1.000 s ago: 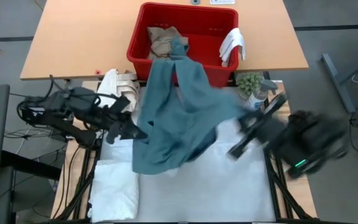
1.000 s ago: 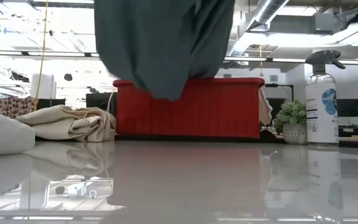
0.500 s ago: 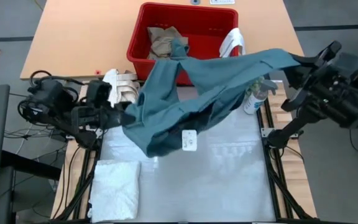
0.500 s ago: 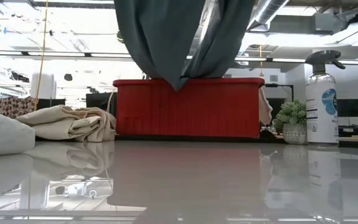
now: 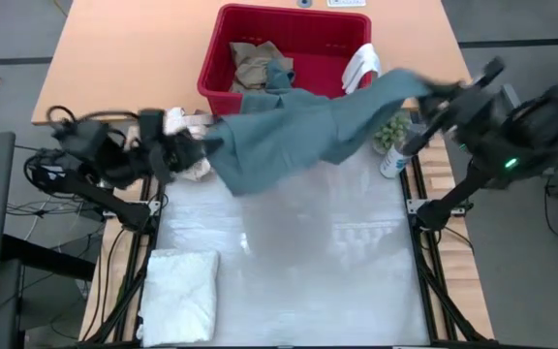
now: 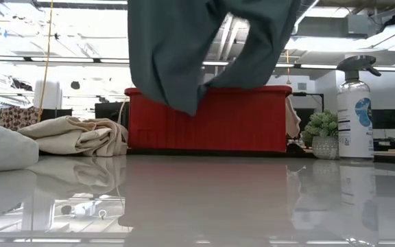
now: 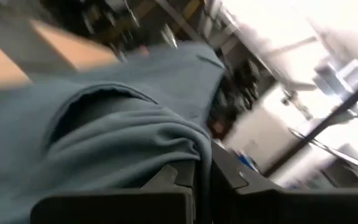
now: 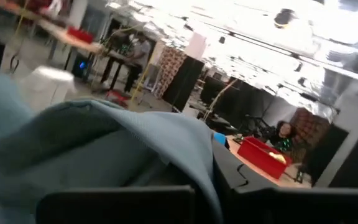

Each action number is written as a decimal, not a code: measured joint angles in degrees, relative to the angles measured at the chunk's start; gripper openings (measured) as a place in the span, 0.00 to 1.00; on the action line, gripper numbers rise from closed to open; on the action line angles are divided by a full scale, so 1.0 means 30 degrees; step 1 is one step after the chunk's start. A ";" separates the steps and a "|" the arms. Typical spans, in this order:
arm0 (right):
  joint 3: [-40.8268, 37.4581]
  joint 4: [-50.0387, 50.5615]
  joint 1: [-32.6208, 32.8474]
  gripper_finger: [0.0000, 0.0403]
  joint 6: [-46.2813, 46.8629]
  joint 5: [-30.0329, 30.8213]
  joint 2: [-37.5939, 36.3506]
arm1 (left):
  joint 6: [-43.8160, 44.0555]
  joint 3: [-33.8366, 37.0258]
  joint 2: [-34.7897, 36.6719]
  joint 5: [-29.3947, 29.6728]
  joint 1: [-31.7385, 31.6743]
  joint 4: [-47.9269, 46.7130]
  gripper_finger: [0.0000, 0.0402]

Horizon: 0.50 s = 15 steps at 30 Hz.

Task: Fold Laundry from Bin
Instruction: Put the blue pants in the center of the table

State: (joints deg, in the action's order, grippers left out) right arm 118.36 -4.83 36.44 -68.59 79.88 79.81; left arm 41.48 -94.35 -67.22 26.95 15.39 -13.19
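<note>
White desk (image 5: pixel 289 281) under both arms, red bin (image 5: pixel 223 24) at its far edge. Teal garment (image 5: pixel 298 136) hangs stretched in the air between the two tools, long axis running straight from left tool (image 5: pixel 204 147) to right tool (image 5: pixel 432 94), each pinching one end; a tail trails into the bin. Both arms raised and spread wide, right one higher and closer to the bin. Cloth sags off desk, so lowering it flat looks next. Folded white towel (image 5: pixel 180 302) sits near the left arm's desk corner

White table (image 5: pixel 356 281): folded towel (image 5: pixel 179 291)
</note>
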 joint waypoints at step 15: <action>-0.3054 -0.0432 0.5866 0.08 0.2363 0.0909 0.3770 | 0.4677 0.0007 -0.5696 -0.5319 0.4297 0.6472 0.00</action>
State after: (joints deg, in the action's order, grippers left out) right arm 109.20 -6.13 54.04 -61.50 82.60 91.13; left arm 55.51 -94.32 -84.30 10.99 28.28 6.22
